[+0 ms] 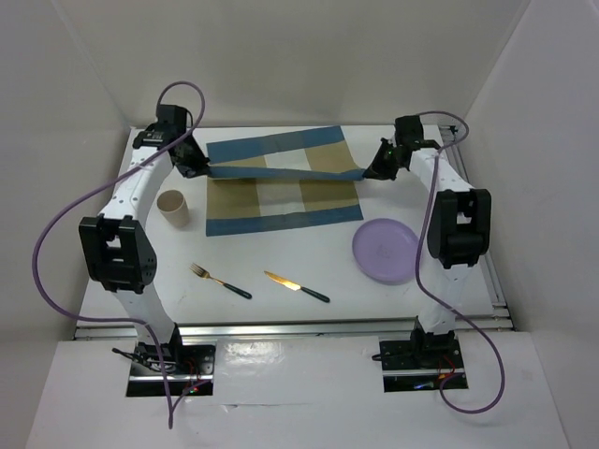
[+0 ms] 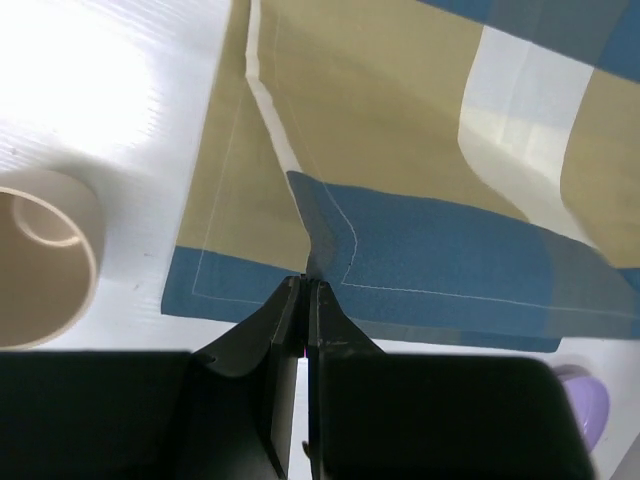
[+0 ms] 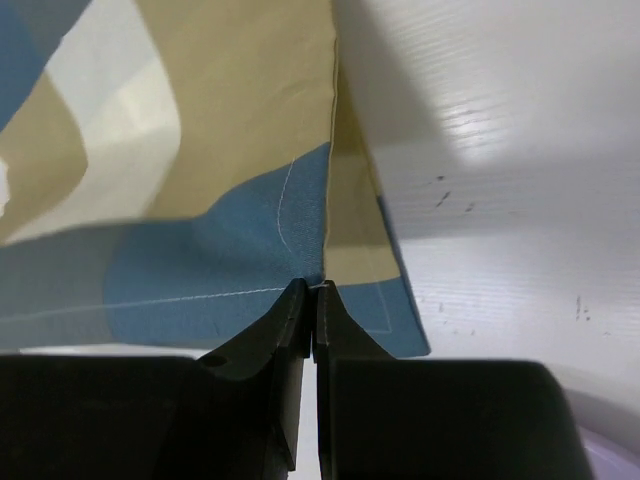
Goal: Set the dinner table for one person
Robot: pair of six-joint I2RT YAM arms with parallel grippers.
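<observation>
The bench lies flat beneath everything, stiff, smooth, not liftable; the soft, light mat on its far half suits corner grips, left hand and right hand each clamped on one

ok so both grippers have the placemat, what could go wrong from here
The left gripper and right gripper pinch the placemat only at its very edge, so a tug could slip a corner free. The cloth hangs folded over itself between them and may land creased. The cup stands close beside the left arm and the mat's edge; a sweep could tip it.
</observation>
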